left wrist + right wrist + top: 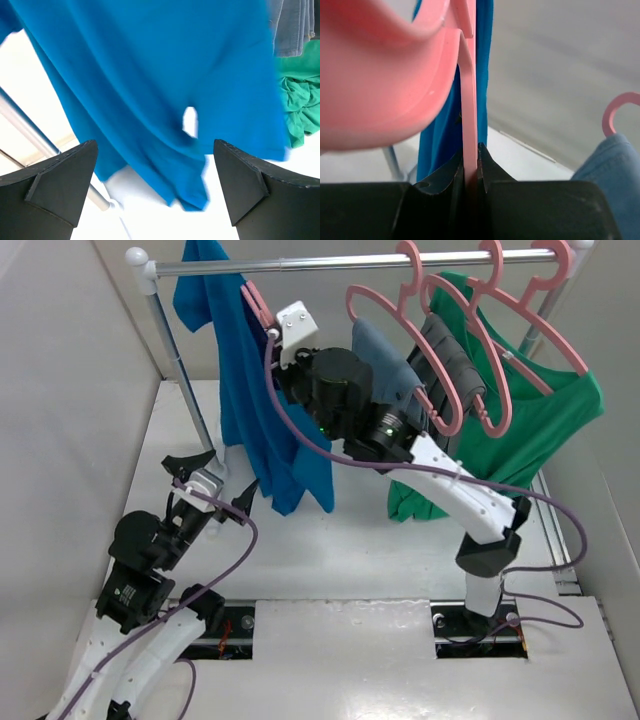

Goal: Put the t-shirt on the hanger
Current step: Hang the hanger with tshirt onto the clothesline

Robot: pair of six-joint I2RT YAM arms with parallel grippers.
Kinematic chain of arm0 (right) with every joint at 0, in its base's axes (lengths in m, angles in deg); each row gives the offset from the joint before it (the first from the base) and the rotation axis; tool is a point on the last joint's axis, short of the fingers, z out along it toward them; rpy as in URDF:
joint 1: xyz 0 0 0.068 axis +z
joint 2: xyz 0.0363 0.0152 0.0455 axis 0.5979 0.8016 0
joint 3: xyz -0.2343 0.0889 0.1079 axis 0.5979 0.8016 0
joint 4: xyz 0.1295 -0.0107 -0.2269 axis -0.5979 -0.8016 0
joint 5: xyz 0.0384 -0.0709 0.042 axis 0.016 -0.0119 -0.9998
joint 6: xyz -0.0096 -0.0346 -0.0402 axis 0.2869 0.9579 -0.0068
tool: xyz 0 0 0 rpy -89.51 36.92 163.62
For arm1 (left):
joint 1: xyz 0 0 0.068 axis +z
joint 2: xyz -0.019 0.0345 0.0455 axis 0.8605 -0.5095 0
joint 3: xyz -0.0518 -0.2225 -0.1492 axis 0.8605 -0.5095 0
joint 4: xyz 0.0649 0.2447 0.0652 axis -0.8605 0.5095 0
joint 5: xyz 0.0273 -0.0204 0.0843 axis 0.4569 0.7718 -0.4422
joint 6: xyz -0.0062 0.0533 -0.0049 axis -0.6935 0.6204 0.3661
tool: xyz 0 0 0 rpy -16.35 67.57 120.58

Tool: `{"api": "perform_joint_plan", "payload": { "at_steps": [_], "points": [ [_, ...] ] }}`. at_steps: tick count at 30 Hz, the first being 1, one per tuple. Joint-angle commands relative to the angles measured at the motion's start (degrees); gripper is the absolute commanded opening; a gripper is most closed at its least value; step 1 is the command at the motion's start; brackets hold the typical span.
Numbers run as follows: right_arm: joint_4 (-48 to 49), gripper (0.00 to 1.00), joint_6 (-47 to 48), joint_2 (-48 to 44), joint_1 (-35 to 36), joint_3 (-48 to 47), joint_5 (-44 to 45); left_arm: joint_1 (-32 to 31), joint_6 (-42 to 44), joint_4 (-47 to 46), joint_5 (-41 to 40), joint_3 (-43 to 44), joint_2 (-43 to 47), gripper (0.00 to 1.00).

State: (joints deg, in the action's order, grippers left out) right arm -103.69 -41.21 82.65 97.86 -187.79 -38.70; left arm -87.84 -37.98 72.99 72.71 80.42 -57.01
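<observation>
T-shirt (250,400) in bright blue hangs crumpled from a pink hanger near the left end of the clothes rail (350,262), seen from above, its hem loose over the white table (330,550). The right gripper (275,328) is raised to the pink hanger (256,302), which lies against the cloth near the top. The left gripper (225,480) sits low beside the hem with its jaws apart and nothing between them. Further right along the rail, grey garments (440,365) and a green shirt (545,415) hang on other pink hangers.

From the left wrist camera, the t-shirt (150,65) fills most of the frame (slightly blurred), hanging beyond the wide-open left gripper (155,145), whose dark fingers (60,180) do not touch it. The green shirt (300,110) and a grey garment (295,25) show at the right edge, and a rack post (30,130) slants at the left.

From the right wrist camera, the right gripper (471,152) is clamped on a thin pink bar of the hanger (395,75), both fingers (445,175) pressed against it. The t-shirt (485,50) hangs just behind. Another pink hook (620,107) and blue-grey cloth (615,190) sit at the right.
</observation>
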Motion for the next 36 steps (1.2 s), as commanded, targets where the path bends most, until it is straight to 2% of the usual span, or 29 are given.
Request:
{"api": "perform_joint_plan", "payload": {
  "at_steps": [1,7,10,19,22,25,31,36],
  "points": [
    [13.9,0.0,3.0,3.1,-1.4,-4.8,3.8,-0.1,-2.1,0.7,-1.7,0.0,2.0,1.0],
    [19.7,0.0,2.4,13.1,-4.9,-16.2,2.4,-0.1,-2.1,2.5,-2.4,-1.0,3.7,1.0],
    [25.0,0.0,1.9,15.1,-5.5,-16.2,0.8,-0.1,-2.6,3.6,-3.0,-1.5,4.8,1.0],
    [32.2,0.0,1.9,17.6,-5.5,-18.3,0.8,-0.1,-2.6,4.2,-4.8,-3.2,7.1,1.0],
    [32.8,0.0,1.9,18.1,-5.5,-19.1,-0.9,-0.1,-2.6,4.2,-4.8,-3.2,7.7,1.0],
    [33.4,0.0,0.4,18.8,-5.5,-19.7,2.6,-0.1,-2.6,4.2,-4.8,-3.7,7.7,1.0],
    [33.4,0.0,-1.5,23.1,-8.4,-21.0,4.1,-0.1,-2.6,2.6,-4.8,-4.4,7.7,1.0],
    [29.4,0.0,-9.1,24.5,-11.0,-20.3,2.1,-0.1,-2.6,2.6,-4.3,-3.8,7.1,1.0]
  ]
}}
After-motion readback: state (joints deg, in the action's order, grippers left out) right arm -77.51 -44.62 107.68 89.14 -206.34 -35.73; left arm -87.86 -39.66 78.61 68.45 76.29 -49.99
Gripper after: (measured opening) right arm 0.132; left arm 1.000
